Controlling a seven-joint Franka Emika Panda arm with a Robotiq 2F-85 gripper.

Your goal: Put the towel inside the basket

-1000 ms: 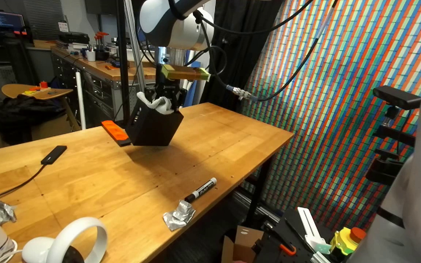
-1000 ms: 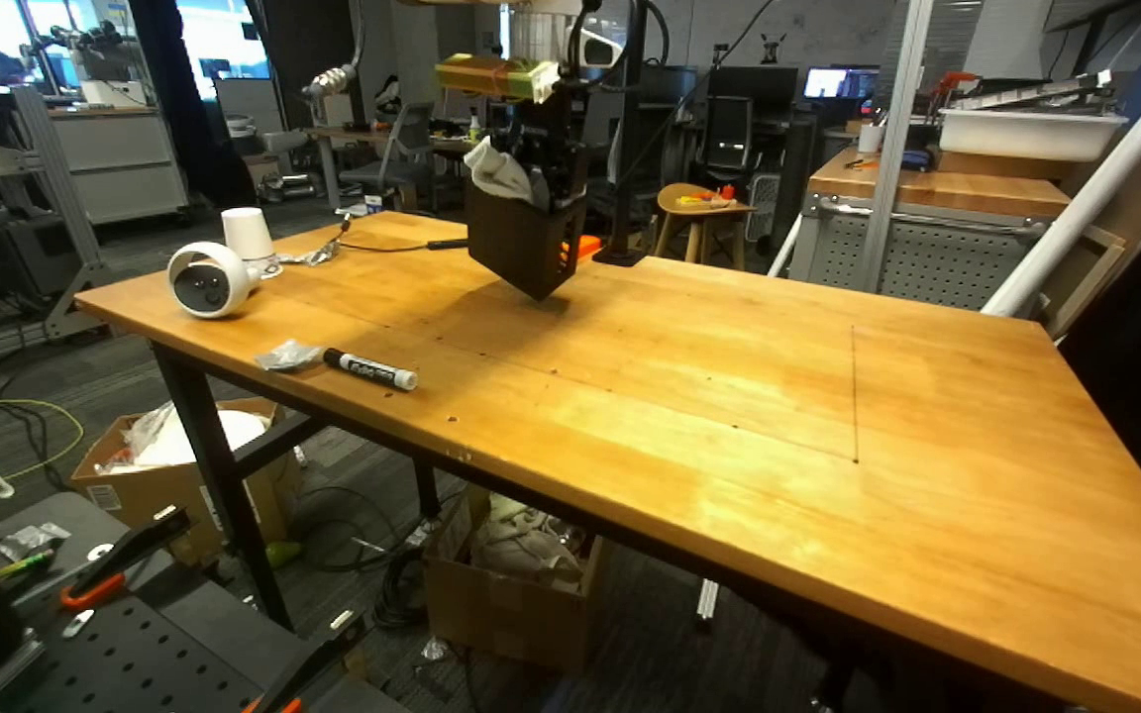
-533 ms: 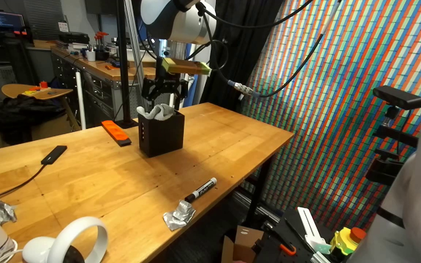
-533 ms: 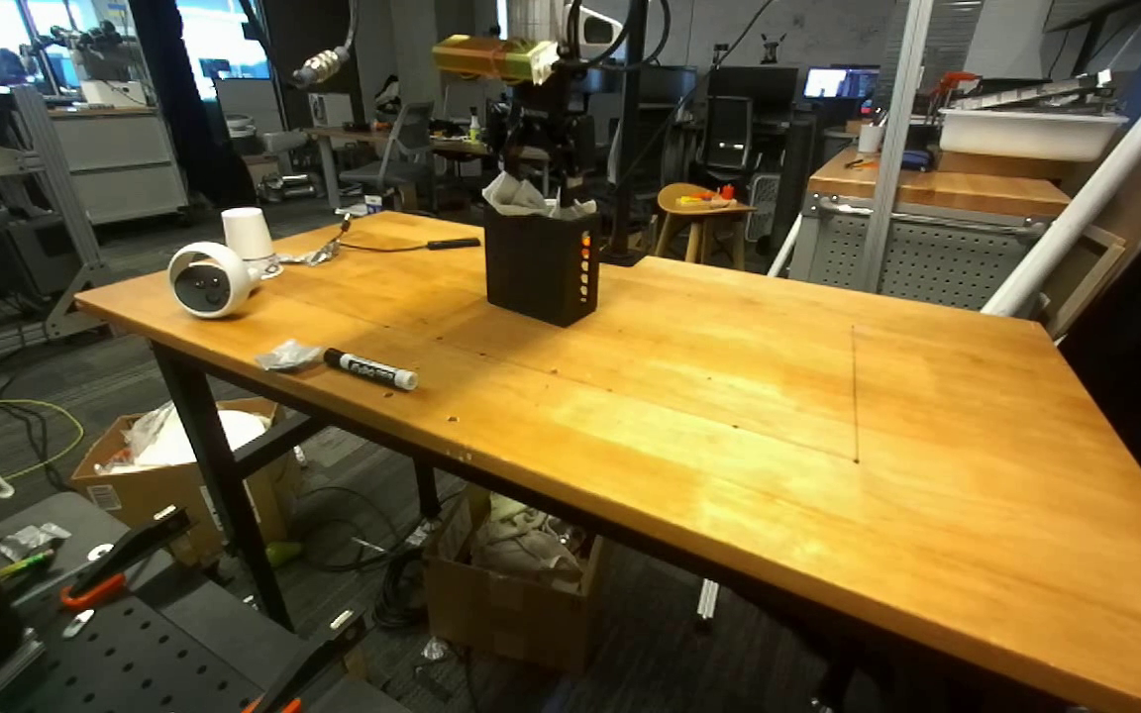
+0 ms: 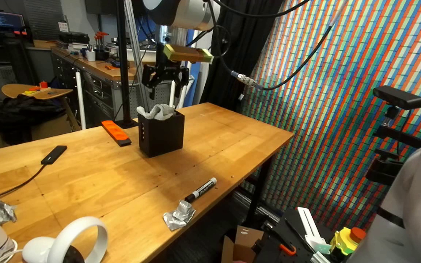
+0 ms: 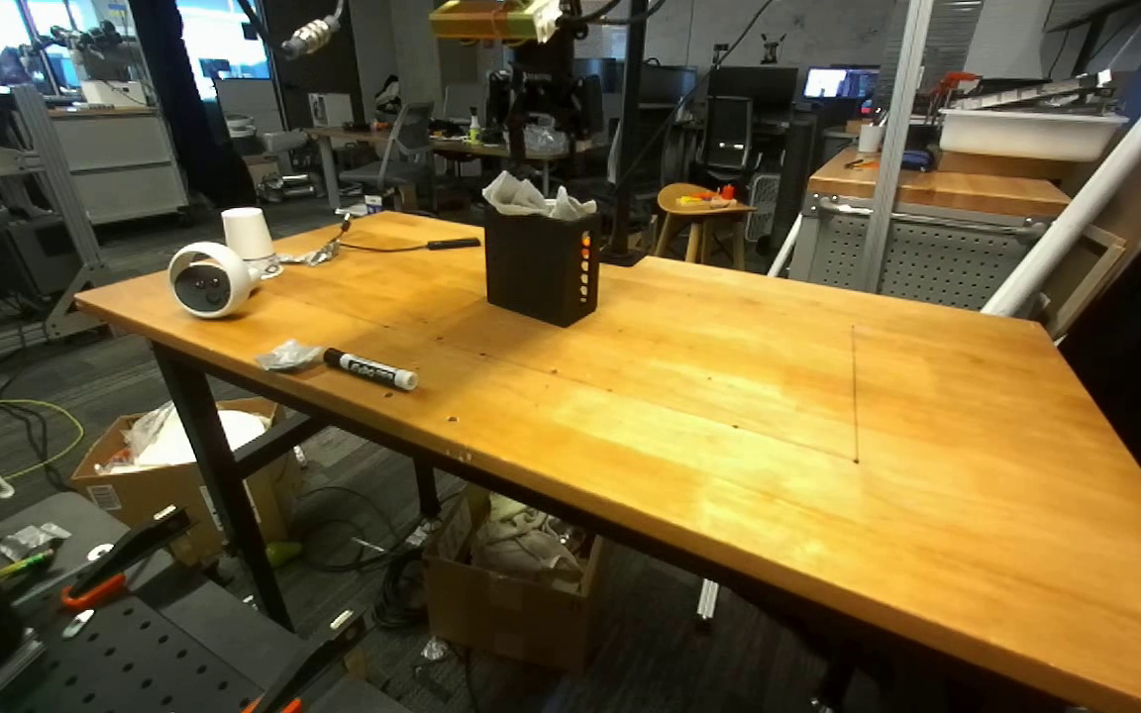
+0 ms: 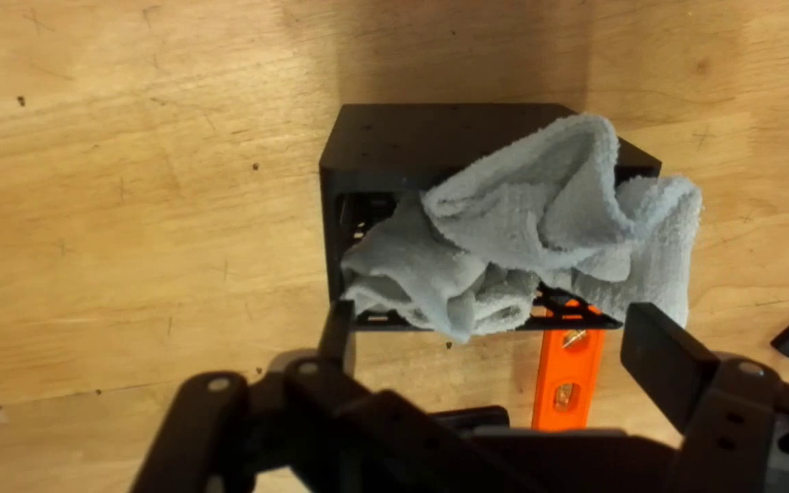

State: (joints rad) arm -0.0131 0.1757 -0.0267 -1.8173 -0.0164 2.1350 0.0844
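On the wooden tabletop (image 5: 97, 171), a marker (image 5: 200, 190) lies near. Farther back, the basket (image 5: 165, 136) stands upright, the towel (image 5: 160, 111) bunched inside, overhanging its rim. Above, the gripper (image 5: 165, 95) is spread wide, holding nothing. Caution: any descent could snag the overhang and pull it out.

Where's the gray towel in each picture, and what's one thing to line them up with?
In an exterior view: the towel is left of center, just above mid-height, poking out of the black basket.
In an exterior view: the towel is slightly left of center, upper third, poking out of the black basket.
In the wrist view: the towel runs from about the center rightward, over the mouth of the black basket.
Shared landmark: the black basket.
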